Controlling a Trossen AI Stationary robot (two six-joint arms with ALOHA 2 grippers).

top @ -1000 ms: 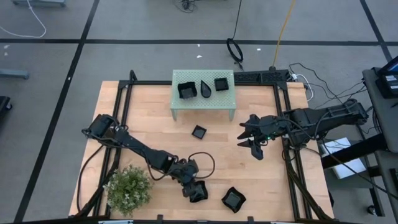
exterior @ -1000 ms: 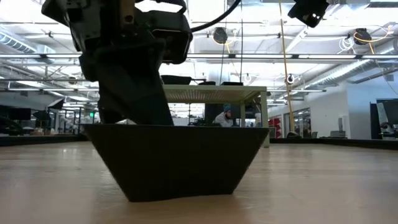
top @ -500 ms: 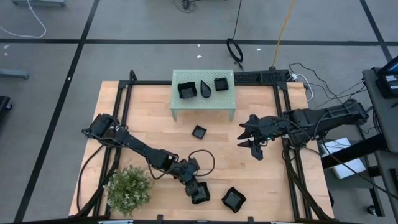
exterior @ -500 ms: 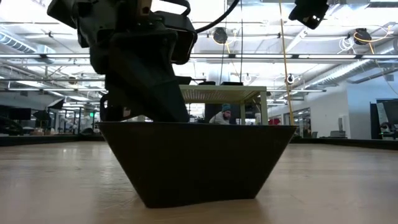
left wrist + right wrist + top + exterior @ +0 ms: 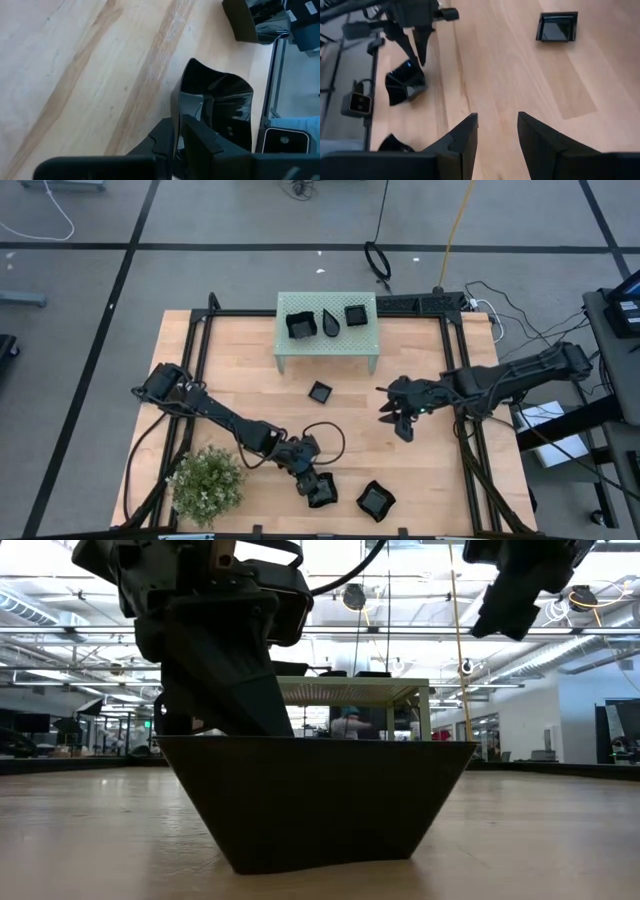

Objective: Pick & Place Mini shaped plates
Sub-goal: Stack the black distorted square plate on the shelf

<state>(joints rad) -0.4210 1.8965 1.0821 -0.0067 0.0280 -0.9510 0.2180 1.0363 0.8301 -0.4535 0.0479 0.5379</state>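
Observation:
My left gripper (image 5: 308,480) is shut on a wavy-edged black plate (image 5: 321,492) near the table's front edge; the plate fills the low view (image 5: 315,805). A second wavy plate (image 5: 375,500) lies to its right. A small square plate (image 5: 319,392) lies mid-table, in front of the mint-green stand (image 5: 327,348). The stand carries three more black plates, two squares (image 5: 299,325) (image 5: 356,314) and a teardrop (image 5: 331,322). My right gripper (image 5: 396,416) hangs open and empty above the table, right of the small square plate (image 5: 557,27). My left gripper pinches one side wall of the wavy plate at its rim (image 5: 178,105), one finger (image 5: 200,142) inside the dish and one (image 5: 162,140) outside. The fingers come from above, slanting down. The plate sits upright with its base on the table (image 5: 320,865).
A green bushy plant (image 5: 207,482) stands at the front left, close to my left arm. Black frame rails (image 5: 460,440) run along the table's sides. Bare wood lies between the stand and the front plates.
My left gripper has slid the wavy plate a little toward the table's right, base still on the wood, then held still. My right gripper has come down, staying open.

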